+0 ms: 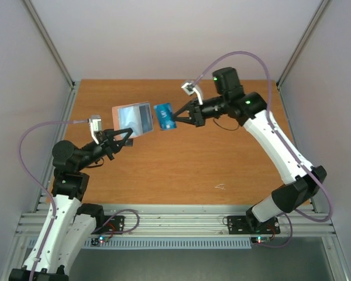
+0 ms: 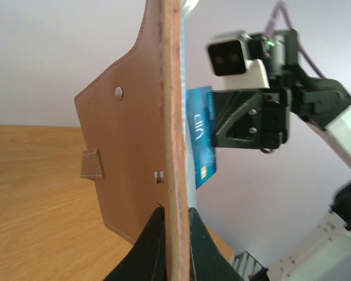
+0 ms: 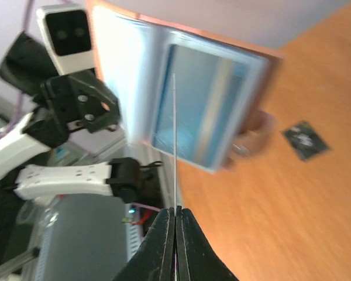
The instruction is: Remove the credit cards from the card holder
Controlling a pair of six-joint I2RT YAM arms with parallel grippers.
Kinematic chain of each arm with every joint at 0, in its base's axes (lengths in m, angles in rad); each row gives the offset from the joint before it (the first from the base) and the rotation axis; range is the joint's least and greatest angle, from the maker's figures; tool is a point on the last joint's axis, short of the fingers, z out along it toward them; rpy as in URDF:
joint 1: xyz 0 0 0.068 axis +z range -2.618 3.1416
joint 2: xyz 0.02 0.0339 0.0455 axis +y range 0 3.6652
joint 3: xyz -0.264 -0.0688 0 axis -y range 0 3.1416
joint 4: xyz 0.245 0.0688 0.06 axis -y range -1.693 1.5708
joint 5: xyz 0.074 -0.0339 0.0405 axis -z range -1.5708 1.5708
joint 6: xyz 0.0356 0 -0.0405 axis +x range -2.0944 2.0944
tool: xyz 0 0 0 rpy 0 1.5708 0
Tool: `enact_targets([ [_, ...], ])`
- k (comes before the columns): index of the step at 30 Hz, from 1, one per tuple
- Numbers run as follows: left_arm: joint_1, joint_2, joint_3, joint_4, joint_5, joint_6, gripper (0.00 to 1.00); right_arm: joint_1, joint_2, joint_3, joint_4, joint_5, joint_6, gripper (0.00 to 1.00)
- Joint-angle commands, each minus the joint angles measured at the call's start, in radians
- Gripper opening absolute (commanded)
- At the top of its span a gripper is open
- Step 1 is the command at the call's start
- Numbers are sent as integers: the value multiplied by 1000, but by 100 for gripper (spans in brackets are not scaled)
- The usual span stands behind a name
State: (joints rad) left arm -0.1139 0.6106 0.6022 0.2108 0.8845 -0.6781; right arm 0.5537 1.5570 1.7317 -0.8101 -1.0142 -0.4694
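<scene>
While left gripper (image 1: 124, 139) is clamped on near edge of card holder (image 1: 133, 119), held open above table (image 1: 222, 170) at far left, right gripper (image 1: 179, 116) pinches blue card (image 1: 165, 116) just right of it. Card is clear of pocket. Dark card (image 3: 304, 140) lies on table. Risks: narrow edge grip on holder may slip if card drags in pocket; card could twist in pinch & drop.

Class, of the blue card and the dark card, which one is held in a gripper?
The blue card, pinched in the right gripper above the table; the dark card lies flat on the table, untouched.
</scene>
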Motion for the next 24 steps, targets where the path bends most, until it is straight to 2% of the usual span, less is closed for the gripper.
enact_targets([
  [1,0,36,-34,-66,-166,-5,0,-99,-106,-54,-91,123,-45,1],
  [4,-4,118,-60,-42,-213,-36,0,-110,-121,-53,-146,196,-73,1],
  [8,-51,304,-61,17,-250,-111,0,-110,-118,-58,-187,197,-94,1],
  [16,-219,572,-15,90,-323,-179,0,-110,-98,-92,-243,182,-141,1],
  [20,-239,609,-8,56,-374,-199,0,-110,-56,-80,-309,222,-181,1],
  [24,-237,529,-8,18,-421,-178,0,-95,62,13,-441,345,-271,1],
])
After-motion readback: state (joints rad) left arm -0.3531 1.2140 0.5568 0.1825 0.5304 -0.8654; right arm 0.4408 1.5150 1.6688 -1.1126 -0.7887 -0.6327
